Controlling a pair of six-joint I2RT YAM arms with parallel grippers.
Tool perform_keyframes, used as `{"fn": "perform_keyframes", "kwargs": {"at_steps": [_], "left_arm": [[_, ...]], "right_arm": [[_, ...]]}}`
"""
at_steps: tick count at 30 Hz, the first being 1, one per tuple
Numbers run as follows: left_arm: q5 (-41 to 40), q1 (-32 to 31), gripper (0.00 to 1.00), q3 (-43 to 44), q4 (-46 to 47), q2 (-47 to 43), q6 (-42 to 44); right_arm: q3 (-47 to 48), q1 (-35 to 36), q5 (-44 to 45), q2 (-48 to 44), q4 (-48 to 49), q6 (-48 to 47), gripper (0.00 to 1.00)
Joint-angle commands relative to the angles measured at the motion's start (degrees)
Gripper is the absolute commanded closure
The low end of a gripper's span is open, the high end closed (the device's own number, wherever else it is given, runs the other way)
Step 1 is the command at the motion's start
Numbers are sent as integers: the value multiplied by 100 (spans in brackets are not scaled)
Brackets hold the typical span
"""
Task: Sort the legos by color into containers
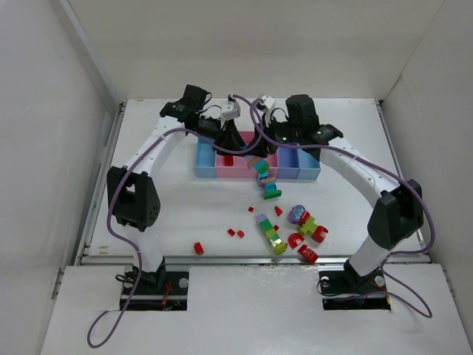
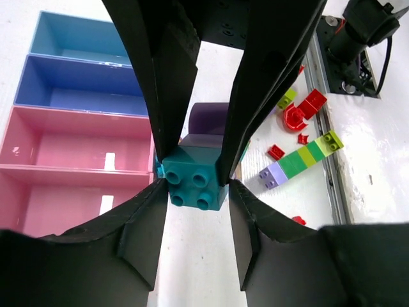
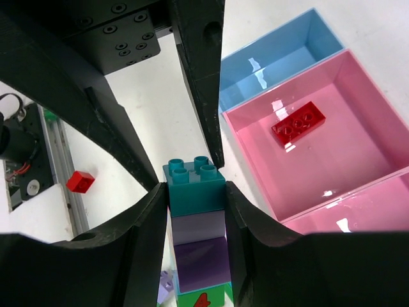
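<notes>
A multicolour lego stack (image 1: 264,177) hangs in front of the row of containers (image 1: 205,168). Its top brick is teal (image 3: 193,190), with lavender (image 3: 199,227) and purple (image 3: 203,265) bricks below. My left gripper (image 1: 247,153) is shut on the teal brick (image 2: 192,182). My right gripper (image 1: 260,154) is shut on the same stack at the teal and lavender bricks, shown in its wrist view (image 3: 195,192). The two pairs of fingers cross around the brick. A red brick (image 3: 298,121) lies in a pink bin (image 3: 358,160).
Loose legos lie nearer the arms: a long stack (image 1: 270,233), a cluster (image 1: 307,225), and red pieces (image 1: 199,248) (image 1: 308,254). The light blue (image 2: 77,38), blue (image 2: 77,96) and pink (image 2: 64,147) bins show in the left wrist view. A metal rail (image 1: 251,257) runs along the near edge.
</notes>
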Motion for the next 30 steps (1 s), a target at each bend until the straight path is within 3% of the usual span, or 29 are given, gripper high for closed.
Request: {"fn": "perform_keyframes", "kwargs": {"at_steps": [1,4,11,15,20,25,30], "left_arm": [[251,13,62,277,-708,-2,620],[251,13,56,331,-1078,59,1024],[251,13,60,454,-1131,174,964],[304,13,72,454,-1131,226,964],[426,-40,76,515,-1131,226,964],[427,-40,100,515,-1131,226,911],[480,-40,100,515,-1131,226,859]], "right_arm": [[125,18,0,-263,108,-142,100],[125,71,0,-263,108,-142,100],[125,71,0,-315,108,-142,100],[125,124,-53,-315,108,-142,100],[178,177,-105,-263,108,-142,100],[178,177,-167,-263,108,-142,100],[230,177,-167,-149,108,-142,100]]}}
